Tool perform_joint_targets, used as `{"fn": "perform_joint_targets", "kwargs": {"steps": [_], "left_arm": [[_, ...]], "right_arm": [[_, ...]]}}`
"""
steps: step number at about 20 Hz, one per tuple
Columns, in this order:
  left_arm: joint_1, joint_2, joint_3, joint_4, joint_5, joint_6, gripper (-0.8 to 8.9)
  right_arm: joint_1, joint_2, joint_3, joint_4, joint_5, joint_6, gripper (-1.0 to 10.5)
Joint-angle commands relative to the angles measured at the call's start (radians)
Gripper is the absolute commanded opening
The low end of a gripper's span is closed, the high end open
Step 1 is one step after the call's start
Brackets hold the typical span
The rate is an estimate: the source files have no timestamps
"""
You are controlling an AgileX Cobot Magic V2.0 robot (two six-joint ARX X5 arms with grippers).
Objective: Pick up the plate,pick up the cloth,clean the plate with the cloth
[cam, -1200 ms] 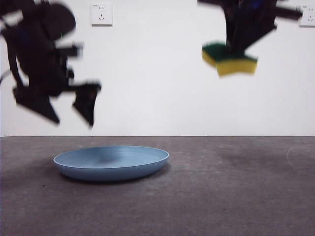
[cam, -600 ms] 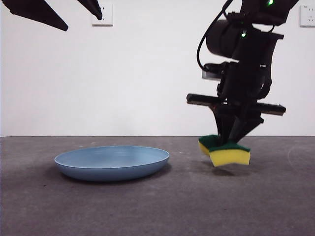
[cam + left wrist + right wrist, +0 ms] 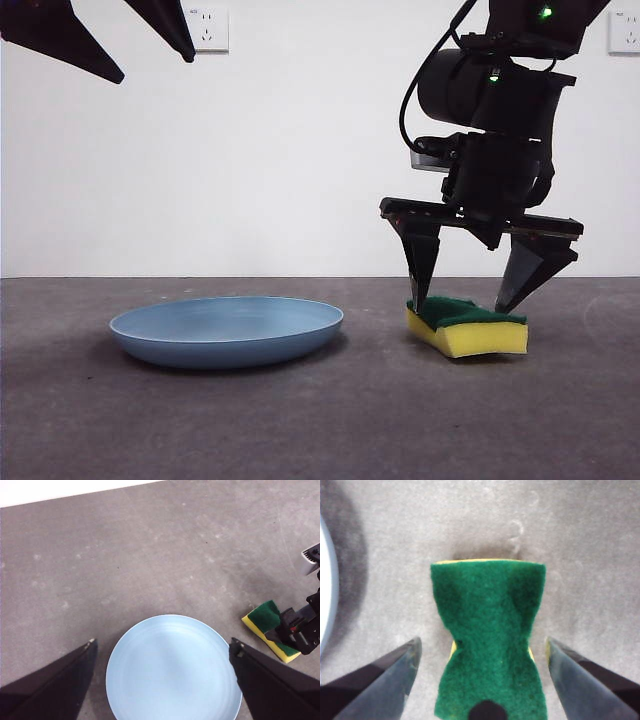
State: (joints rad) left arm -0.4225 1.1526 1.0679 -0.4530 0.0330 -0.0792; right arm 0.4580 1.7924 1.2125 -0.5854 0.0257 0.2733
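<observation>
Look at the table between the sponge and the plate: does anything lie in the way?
Nothing visible does. Only bare grey table separates the sponge from the plate. The right gripper straddles the sponge, jaws open; the left gripper hangs open above the plate.

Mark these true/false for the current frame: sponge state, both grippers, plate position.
1. The sponge lies on the table with its green side up. True.
2. The right gripper is clamped on the sponge. False: its jaws stand open, one on each side of it, apart from it.
3. The plate rests flat on the table. True.
4. The left gripper holds the plate. False: it is open above the plate, empty.
5. The sponge sits inside the plate. False: it lies on the table beside the plate, apart from it.
</observation>
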Motion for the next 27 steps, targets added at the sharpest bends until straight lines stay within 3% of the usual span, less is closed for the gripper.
{"fn": "perform_joint_targets", "kwargs": {"steps": [1, 3, 5, 7, 8, 15, 17, 19, 25, 27], "left_arm": [[-0.003, 0.003, 0.000, -0.009, -0.006, -0.005, 4.38], [-0.003, 0.003, 0.000, -0.019, -0.005, -0.006, 4.36], [-0.003, 0.003, 0.000, -0.031, -0.005, -0.006, 3.92], [-0.003, 0.003, 0.000, -0.047, -0.004, 0.004, 1.45], [-0.003, 0.003, 0.000, -0.054, -0.004, 0.005, 0.05], [-0.023, -0.108, -0.001, -0.061, -0.010, 0.028, -0.08], [-0.029, -0.157, -0.003, -0.077, -0.053, 0.030, -0.08], [-0.030, -0.208, -0.033, -0.078, -0.062, 0.031, -0.08], [-0.030, -0.451, -0.372, 0.076, -0.091, 0.024, -0.08], [-0.031, -0.531, -0.470, 0.145, -0.078, 0.022, -0.08]], "right_arm": [[0.000, -0.033, -0.006, -0.008, 0.000, -0.002, 4.1], [0.002, -0.095, -0.006, -0.020, -0.002, -0.005, 4.0], [0.004, -0.169, -0.006, -0.045, -0.003, -0.013, 2.5], [0.010, -0.255, -0.006, -0.068, -0.002, -0.051, 0.4], [0.010, -0.305, -0.006, -0.075, -0.001, -0.071, -0.2], [0.061, -0.563, -0.034, -0.074, 0.024, -0.164, -0.2], [0.092, -0.619, -0.083, -0.056, 0.088, -0.182, -0.2], [0.107, -0.681, -0.166, -0.010, 0.085, -0.176, -0.2], [0.122, -0.935, -0.510, 0.176, 0.116, -0.139, -0.2], [0.122, -0.991, -0.555, 0.191, 0.134, -0.132, -0.2]]}}
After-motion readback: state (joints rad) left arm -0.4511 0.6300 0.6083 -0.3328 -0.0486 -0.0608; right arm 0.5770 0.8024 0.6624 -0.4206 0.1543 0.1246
